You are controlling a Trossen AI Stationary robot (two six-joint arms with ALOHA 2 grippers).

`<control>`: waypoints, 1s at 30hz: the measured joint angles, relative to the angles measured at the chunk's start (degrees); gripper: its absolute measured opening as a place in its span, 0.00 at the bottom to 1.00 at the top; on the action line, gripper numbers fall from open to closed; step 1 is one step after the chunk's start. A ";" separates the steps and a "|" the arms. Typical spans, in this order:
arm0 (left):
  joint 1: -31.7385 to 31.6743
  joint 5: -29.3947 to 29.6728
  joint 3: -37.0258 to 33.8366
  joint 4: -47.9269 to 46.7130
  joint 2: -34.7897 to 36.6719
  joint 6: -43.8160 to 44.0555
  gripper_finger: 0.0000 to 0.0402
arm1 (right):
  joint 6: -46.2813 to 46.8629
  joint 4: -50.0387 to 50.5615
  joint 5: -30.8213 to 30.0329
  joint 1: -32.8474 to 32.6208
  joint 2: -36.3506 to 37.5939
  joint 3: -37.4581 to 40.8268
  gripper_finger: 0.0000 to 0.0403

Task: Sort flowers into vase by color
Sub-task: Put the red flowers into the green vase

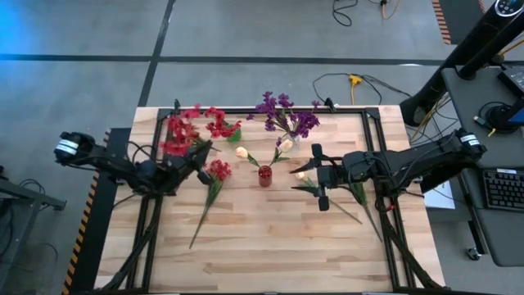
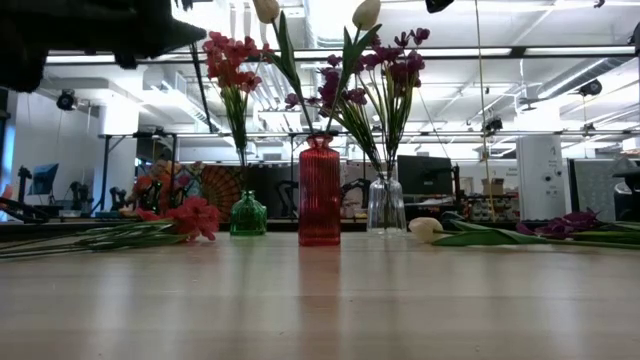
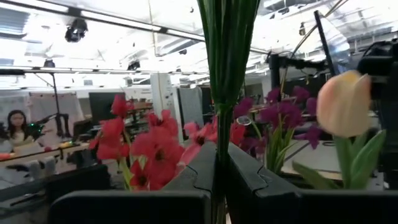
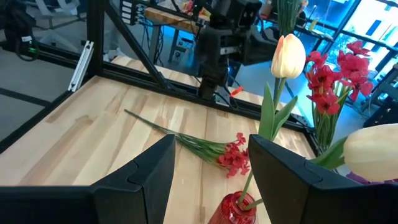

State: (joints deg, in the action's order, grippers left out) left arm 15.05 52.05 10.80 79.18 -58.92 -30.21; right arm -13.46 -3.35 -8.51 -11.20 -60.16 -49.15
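Step in hand: left gripper (image 3: 217,186) clamped on green stem (image 3: 225,74) of flower, held beside green vase (image 2: 247,215) with red flowers (image 1: 182,131); blossom colour red

Right gripper (image 4: 208,168) jaws apart, empty, above red vase (image 1: 264,175) with cream tulips (image 4: 288,56)

Loose red sprig (image 1: 214,174) lies on counter (image 1: 270,246)

Next: lower stem into matching vase, release

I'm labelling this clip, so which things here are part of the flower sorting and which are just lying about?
Part of the job:
red flowers in the green vase
purple flowers in the clear vase
cream tulips in the red vase
loose red sprig
left tool, shut on a green stem
right tool, open

Lying about:
yellow cable
keyboard
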 joint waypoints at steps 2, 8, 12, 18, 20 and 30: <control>-1.29 -2.08 -1.28 2.18 -1.15 1.82 0.00 | 0.01 -0.01 0.00 0.00 0.00 0.00 0.49; -4.46 -6.22 -4.00 8.92 -6.11 4.39 0.00 | -0.09 -0.22 0.00 0.00 0.00 0.02 0.49; -7.30 -6.35 -4.12 10.45 -10.06 4.83 0.00 | -0.65 -0.43 -0.01 0.00 0.00 0.00 0.49; -14.61 -11.16 -4.12 10.82 -14.95 9.19 0.00 | -0.63 -0.82 -0.01 0.00 0.00 0.00 0.49; -16.93 -13.47 -4.12 10.85 -15.74 10.57 0.00 | -0.63 -0.79 -0.02 0.00 0.00 0.00 0.49; -22.68 -20.66 -4.10 10.82 -17.65 12.68 0.00 | -0.65 -0.79 -0.02 0.00 0.00 0.00 0.49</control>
State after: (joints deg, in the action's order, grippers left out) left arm -7.63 31.39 6.70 90.00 -76.57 -17.53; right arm -14.11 -4.14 -8.54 -11.20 -60.16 -49.15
